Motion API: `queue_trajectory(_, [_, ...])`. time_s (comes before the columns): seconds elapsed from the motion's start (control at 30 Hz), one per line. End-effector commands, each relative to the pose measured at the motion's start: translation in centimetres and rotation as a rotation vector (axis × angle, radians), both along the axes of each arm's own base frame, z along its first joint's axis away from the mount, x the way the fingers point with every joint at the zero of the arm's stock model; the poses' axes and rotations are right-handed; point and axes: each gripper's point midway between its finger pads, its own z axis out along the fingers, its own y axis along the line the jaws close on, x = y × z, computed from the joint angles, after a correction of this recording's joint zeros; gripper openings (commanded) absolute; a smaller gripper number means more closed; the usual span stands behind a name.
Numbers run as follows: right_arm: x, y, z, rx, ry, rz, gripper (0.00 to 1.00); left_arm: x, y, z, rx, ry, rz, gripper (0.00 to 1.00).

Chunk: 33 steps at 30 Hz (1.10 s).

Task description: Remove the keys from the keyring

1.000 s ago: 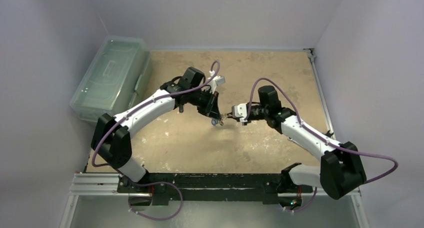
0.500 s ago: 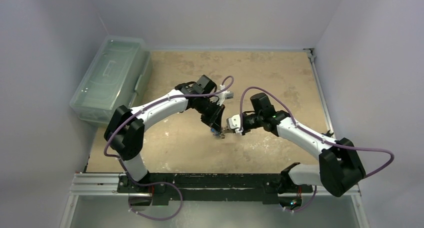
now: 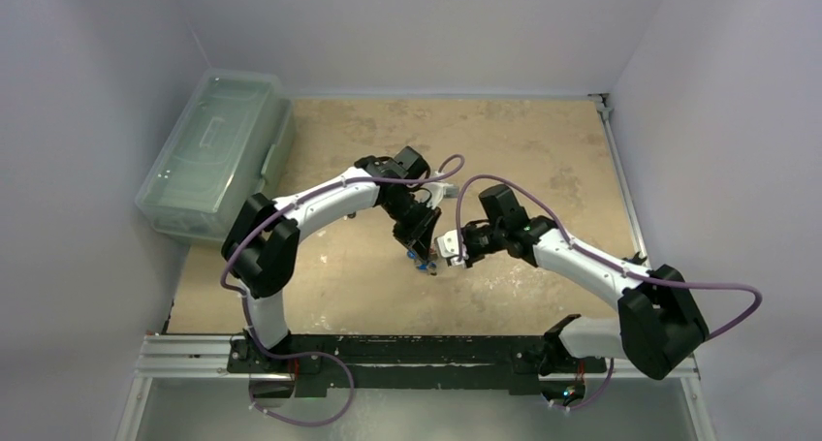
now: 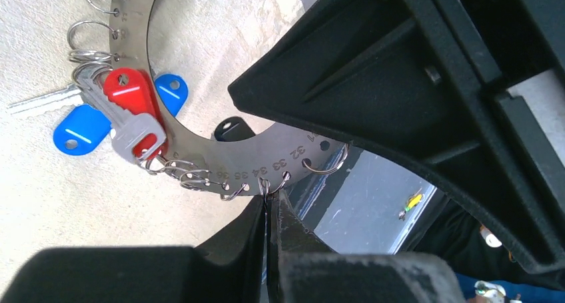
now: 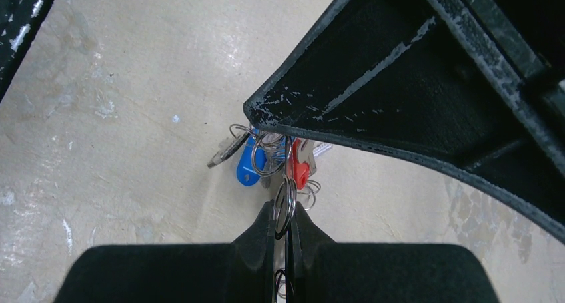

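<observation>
The keyring (image 4: pixel 200 155) is a flat silvery band with numbered holes and small split rings along its rim. Keys hang from it: a red-headed one (image 4: pixel 130 93), blue-headed ones (image 4: pixel 80 133) and a plain silver one (image 4: pixel 40 103). My left gripper (image 4: pixel 270 200) is shut on a small split ring at the band's rim. My right gripper (image 5: pixel 284 213) is shut on another split ring (image 5: pixel 285 200), seen edge-on, with blue (image 5: pixel 248 164) and red (image 5: pixel 301 168) key heads just beyond. In the top view, left gripper (image 3: pixel 419 250) and right gripper (image 3: pixel 444 252) meet tip to tip above the table's middle.
A clear plastic lidded box (image 3: pixel 215 150) stands along the table's far left edge. Grey walls close in the table on three sides. A metal rail (image 3: pixel 194 349) with the arm bases runs along the near edge.
Both grippers, still shut on the bunch, have moved together toward the near edge of the table. The left arm has folded in closer to its base.
</observation>
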Motion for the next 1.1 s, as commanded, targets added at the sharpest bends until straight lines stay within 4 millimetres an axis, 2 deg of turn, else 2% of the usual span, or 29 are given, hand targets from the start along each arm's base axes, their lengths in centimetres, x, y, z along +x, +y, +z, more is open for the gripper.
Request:
queue_trajectory(0.0, [-0.7, 4.7, 5.5, 0.232, -0.139, 0.165, 0.00, 2.2, -4.3, 2.2, -0.163, -0.162, -0.111, 0.00])
queue_trajectory(0.07, [-0.5, 4.8, 6.1, 0.259, -0.118, 0.130, 0.00, 3.3, -4.3, 3.8, -0.170, -0.244, -0.125, 0.00])
queue_trajectory(0.27, [3.3, 4.3, 9.8, 0.404, -0.095, -0.070, 0.00, 5.0, -3.3, 8.5, -0.250, -0.427, -0.146, 0.02])
queue_trajectory(0.43, [5.6, 3.9, 13.8, 0.544, -0.045, -0.191, 0.00, 6.0, -1.9, 12.0, -0.379, -0.479, -0.079, 0.21])
queue_trajectory(0.5, [5.9, 3.7, 15.2, 0.606, -0.003, -0.214, 0.00, 6.1, -1.3, 14.0, -0.466, -0.489, -0.043, 0.29])
queue_trajectory(0.57, [6.1, 3.5, 16.5, 0.656, 0.007, -0.223, 0.00, 6.3, -0.6, 16.1, -0.551, -0.534, -0.013, 0.40])
queue_trajectory(0.63, [6.3, 3.3, 17.6, 0.693, 0.016, -0.226, 0.00, 6.5, 0.3, 18.3, -0.638, -0.584, 0.025, 0.43])
queue_trajectory(0.7, [6.3, 3.2, 18.6, 0.726, 0.021, -0.221, 0.00, 6.2, 0.7, 19.6, -0.698, -0.636, 0.028, 0.43])
queue_trajectory(0.83, [5.3, 3.1, 20.3, 0.800, 0.064, -0.189, 0.00, 5.6, 0.9, 20.8, -0.756, -0.682, 0.026, 0.37])
queue_trajectory(1.07, [2.9, 2.7, 22.3, 0.880, 0.133, -0.111, 0.00, 6.2, 1.3, 22.1, -0.812, -0.750, 0.056, 0.33])
